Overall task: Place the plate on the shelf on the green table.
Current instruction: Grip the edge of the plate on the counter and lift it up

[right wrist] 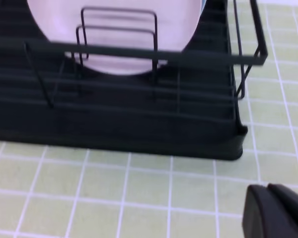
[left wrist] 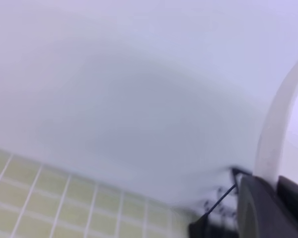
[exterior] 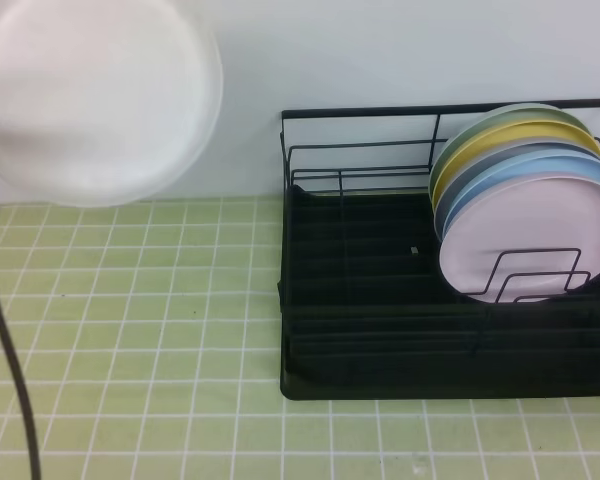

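Gripping the white plate (exterior: 95, 100) by its rim with the left gripper (left wrist: 268, 196), swing rightward, lowering upright into the dish rack (exterior: 380, 300) left of the pink plate (exterior: 525, 235).

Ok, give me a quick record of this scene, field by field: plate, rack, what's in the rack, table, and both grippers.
plate: white plate, held up in the air at upper left, clear of the table
left gripper: shut on the white plate's rim
right gripper: shut, holding nothing, above the tiles in front of the rack
shelf: black wire dish rack on the right, left part free of plates
rack contents: coloured plates standing on edge at its right end, pink plate in front
table: green tiled table
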Robot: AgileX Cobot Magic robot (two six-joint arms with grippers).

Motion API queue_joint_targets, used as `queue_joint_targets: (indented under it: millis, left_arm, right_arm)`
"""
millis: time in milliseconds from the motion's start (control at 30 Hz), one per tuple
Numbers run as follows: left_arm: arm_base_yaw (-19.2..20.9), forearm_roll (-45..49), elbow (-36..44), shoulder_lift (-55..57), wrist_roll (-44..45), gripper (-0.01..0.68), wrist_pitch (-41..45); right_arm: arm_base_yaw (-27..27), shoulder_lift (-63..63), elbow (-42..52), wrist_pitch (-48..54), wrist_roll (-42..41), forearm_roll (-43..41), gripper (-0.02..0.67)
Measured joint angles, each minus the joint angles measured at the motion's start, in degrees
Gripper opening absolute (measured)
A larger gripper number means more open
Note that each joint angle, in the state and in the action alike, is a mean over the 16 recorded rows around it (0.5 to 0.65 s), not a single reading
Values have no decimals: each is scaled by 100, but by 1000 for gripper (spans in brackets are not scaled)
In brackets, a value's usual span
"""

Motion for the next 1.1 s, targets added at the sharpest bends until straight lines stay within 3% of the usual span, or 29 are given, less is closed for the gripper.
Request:
queue_joint_targets:
  millis: [167,300,533,700,867,1100]
  left_arm:
    - [0,-242,0,-527,128,0,62]
    - [0,-503,0,-808,398,0,289]
    - [0,-1555,0,-1068,1623,0,966]
    - [0,-2788,0,-1137,2937,0,1633]
    - [0,-3953,0,-1153,4216,0,2377]
    - [0,-4821,0,-1163,5503,0,3367]
  right_arm:
    - [0,0,0,-262,-136,1081,-3]
    - [0,0,0,-372,-785,2654,-3]
    - [0,0,-78,-22,-3195,6197,-3]
    - [0,0,-374,514,-4936,7937,-3]
    - [0,0,-884,1080,-5909,8682,-2]
    - [0,0,-1709,1606,-5936,8681,35]
